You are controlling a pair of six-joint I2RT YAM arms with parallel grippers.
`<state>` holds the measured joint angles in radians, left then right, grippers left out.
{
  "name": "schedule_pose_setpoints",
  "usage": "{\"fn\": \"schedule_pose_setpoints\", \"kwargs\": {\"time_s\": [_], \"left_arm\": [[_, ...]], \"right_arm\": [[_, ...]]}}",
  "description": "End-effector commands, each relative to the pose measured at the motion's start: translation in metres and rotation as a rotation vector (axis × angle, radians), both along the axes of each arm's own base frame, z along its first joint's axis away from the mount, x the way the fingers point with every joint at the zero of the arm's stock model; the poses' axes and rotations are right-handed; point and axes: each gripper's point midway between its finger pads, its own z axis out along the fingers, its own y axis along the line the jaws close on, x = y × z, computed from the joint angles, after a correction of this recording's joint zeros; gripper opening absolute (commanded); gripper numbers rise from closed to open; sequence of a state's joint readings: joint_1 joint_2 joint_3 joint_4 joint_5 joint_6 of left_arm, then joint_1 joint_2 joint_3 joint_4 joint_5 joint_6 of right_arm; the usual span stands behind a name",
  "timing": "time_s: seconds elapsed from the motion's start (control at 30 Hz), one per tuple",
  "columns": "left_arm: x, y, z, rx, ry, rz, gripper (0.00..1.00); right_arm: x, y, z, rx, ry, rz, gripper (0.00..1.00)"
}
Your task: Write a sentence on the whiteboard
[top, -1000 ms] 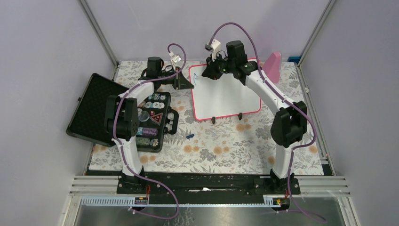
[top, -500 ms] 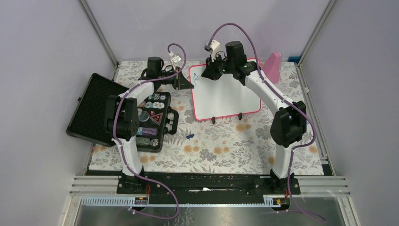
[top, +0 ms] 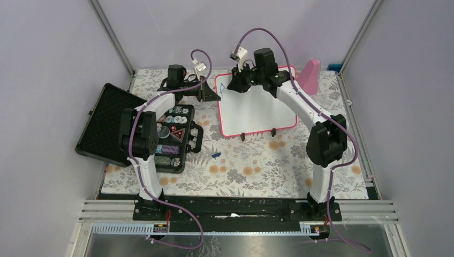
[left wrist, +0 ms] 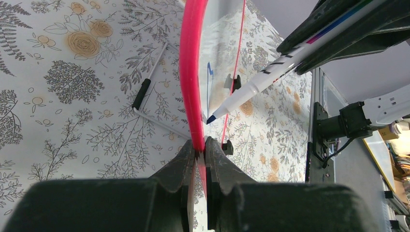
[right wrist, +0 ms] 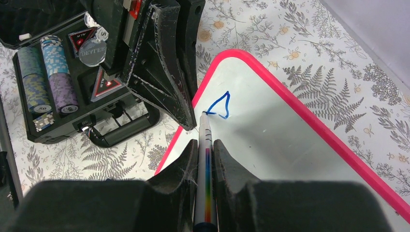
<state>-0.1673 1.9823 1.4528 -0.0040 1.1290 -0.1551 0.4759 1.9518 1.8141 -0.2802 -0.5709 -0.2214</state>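
Observation:
The whiteboard (top: pixel 257 110), white with a red-pink frame, lies tilted on the floral mat. My left gripper (top: pixel 211 92) is shut on its left frame edge (left wrist: pixel 192 72), with both jaws pinching the red rim (left wrist: pixel 200 145). My right gripper (right wrist: pixel 205 144) is shut on a white marker (right wrist: pixel 204 126) with a rainbow stripe. The marker's blue tip touches the board near its far left corner. Of the sentence, one blue triangular loop (right wrist: pixel 220 105) shows beside the tip. From the left wrist, the marker (left wrist: pixel 261 79) slants down to the board face.
An open black case (top: pixel 174 136) holding poker chips (right wrist: pixel 48 72) lies left of the board, its lid (top: pixel 104 123) flat. A pink paddle-shaped object (top: pixel 310 75) stands at the far right. A small blue cap (top: pixel 216 155) lies on the mat. A bent wire stand (left wrist: pixel 150 92) rests behind the board.
My right gripper has shifted slightly left and down the board with the marker, still at the board's far left corner. The left gripper and the whiteboard have not moved.

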Motion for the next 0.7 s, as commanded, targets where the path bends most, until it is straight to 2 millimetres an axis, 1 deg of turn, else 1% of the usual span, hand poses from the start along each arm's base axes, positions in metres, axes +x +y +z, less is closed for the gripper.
{"fn": "schedule_pose_setpoints", "kwargs": {"time_s": [0.0,0.17,0.33,0.57,0.67], "left_arm": [[-0.004,-0.015,0.001,-0.005,-0.043,-0.056,0.0],[-0.003,-0.015,0.001,-0.005,-0.041,-0.054,0.0],[-0.003,-0.015,0.001,-0.004,-0.043,-0.053,0.0],[-0.003,-0.015,0.001,-0.007,-0.032,-0.05,0.0],[-0.003,-0.015,0.002,-0.008,-0.032,-0.05,0.0]], "right_arm": [[0.01,-0.01,0.012,-0.017,-0.063,-0.043,0.0],[0.018,-0.026,0.011,-0.016,-0.053,-0.077,0.0],[0.017,-0.037,0.011,-0.014,-0.045,-0.089,0.0],[0.008,-0.038,0.006,-0.01,-0.027,-0.068,0.0],[0.004,-0.034,0.003,-0.003,-0.008,-0.053,0.0]]}}
